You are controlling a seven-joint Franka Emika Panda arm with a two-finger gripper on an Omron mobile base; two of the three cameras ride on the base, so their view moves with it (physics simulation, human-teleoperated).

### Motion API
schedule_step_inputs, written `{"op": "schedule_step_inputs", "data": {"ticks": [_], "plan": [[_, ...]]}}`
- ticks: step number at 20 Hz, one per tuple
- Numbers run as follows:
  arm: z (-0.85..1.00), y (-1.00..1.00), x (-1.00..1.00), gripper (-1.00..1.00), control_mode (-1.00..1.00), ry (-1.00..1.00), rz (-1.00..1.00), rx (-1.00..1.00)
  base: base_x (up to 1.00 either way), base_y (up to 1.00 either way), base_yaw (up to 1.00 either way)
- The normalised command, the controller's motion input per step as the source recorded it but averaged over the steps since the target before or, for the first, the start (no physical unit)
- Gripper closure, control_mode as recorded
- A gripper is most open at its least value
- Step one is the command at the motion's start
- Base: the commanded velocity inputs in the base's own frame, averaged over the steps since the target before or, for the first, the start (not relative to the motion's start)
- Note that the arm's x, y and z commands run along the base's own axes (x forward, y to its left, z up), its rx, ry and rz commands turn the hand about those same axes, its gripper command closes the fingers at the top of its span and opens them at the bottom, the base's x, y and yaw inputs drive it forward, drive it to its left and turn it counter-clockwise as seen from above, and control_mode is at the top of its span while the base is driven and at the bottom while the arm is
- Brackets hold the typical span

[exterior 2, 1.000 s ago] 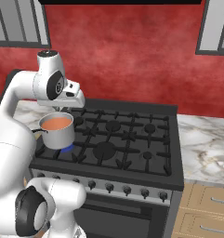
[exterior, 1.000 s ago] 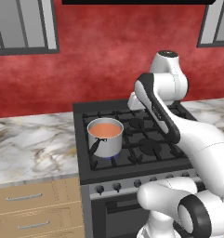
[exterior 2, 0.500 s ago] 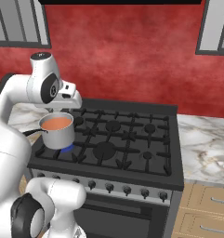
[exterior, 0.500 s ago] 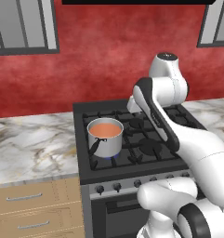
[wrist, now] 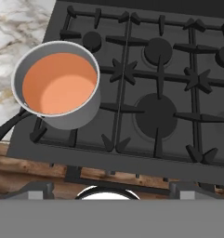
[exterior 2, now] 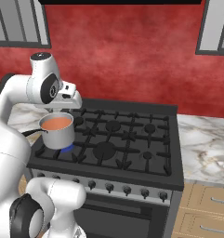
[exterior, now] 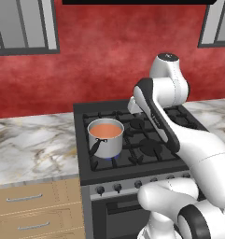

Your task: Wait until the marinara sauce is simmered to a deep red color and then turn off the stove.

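Simmering pale orange marinara sauce [wrist: 60,82] in saucepan [wrist: 81,114] on stove [wrist: 155,111] front-left burner, blue flame [exterior: 107,160] beneath; gripper [wrist: 106,188] fingers spread apart above.

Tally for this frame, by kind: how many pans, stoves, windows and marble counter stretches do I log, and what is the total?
saucepan holding marinara sauce: 1
stove: 1
windows: 0
marble counter stretches: 2
Total: 4
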Motion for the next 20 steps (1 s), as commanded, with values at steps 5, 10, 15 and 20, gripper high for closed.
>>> {"op": "schedule_step_inputs", "data": {"ticks": [5, 10, 15, 20], "plan": [[0.00, 0.00, 0.00, -1.00, -1.00, 0.00, 0.00, 0.00, 0.00, 0.00, 0.00], [0.00, 0.00, 0.00, -1.00, -1.00, 0.00, 0.00, 0.00, 0.00, 0.00, 0.00], [0.00, 0.00, 0.00, -1.00, -1.00, 0.00, 0.00, 0.00, 0.00, 0.00, 0.00], [0.00, 0.00, 0.00, -1.00, -1.00, 0.00, 0.00, 0.00, 0.00, 0.00, 0.00]]}}
